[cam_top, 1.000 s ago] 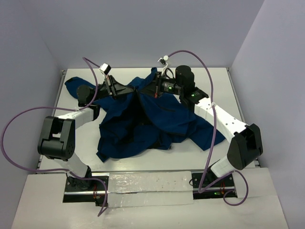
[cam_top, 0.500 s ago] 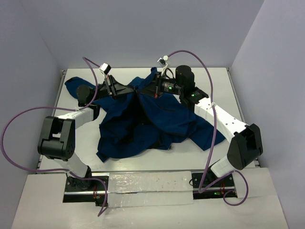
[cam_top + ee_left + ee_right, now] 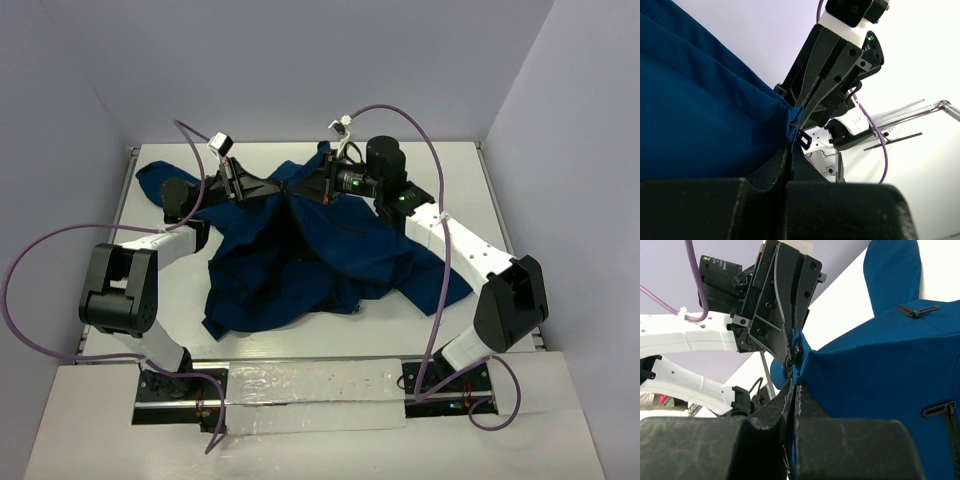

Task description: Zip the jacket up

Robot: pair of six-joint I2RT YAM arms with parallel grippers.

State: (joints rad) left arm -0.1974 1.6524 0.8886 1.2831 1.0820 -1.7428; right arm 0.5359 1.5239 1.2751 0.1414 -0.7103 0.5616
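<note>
Navy jacket (image 3: pixel 340 250) is lying bunched across the middle of the table (image 3: pixel 465 170), spreading toward the far edge and far-left corner. Left gripper (image 3: pixel 284 190) and right gripper (image 3: pixel 322 188) are meeting nose to nose near the far edge, each pinching a front edge of the fabric with fingers pressed together. Judgement: they are holding both edges side by side to line them up for closing
</note>
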